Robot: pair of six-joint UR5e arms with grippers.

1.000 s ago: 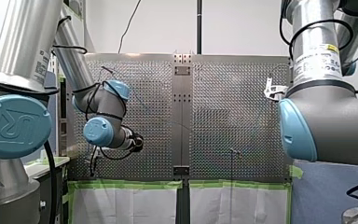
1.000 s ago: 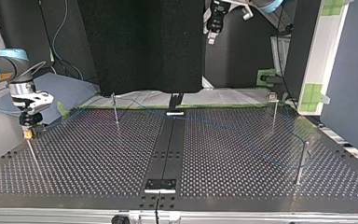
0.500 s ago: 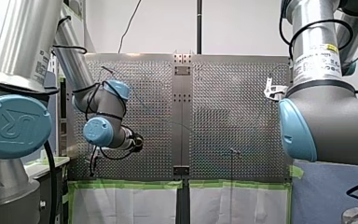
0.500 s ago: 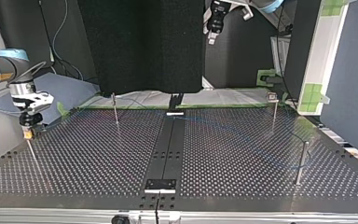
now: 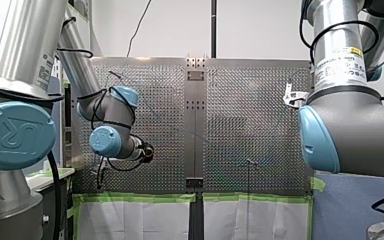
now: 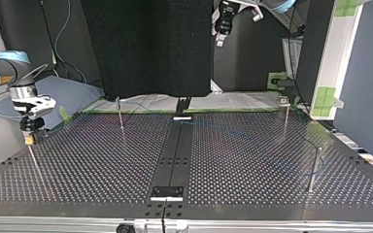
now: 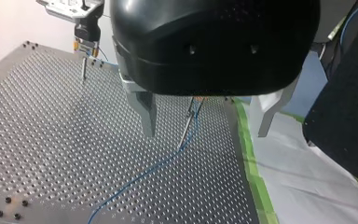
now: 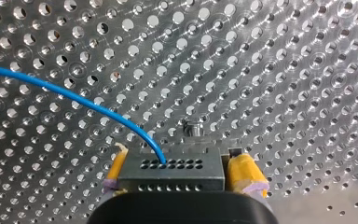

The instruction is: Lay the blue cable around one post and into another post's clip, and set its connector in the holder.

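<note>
Yellow-padded right claw (image 8: 179, 170) pinching connector (image 8: 177, 181) near table (image 6: 102, 165) edge, left claw (image 7: 206, 133) spread — blue cable (image 7: 140, 175) crossing open middle.

White wall (image 5: 260, 30) behind the perforated metal bench (image 5: 250, 110) in the front view, with a black pole (image 5: 213, 27) and a thin black cord (image 5: 139, 27) running up it. Green tape (image 5: 135, 198) edges the bench, white sheet (image 5: 130, 220) past it. Top view: big black panel (image 6: 145, 48) behind the bench, white upright (image 6: 340, 53) with green tape squares at right, dark grey-blue partition (image 6: 369, 82) beside it, blue sheet (image 6: 63, 92) at left. Light even, flat.
</note>
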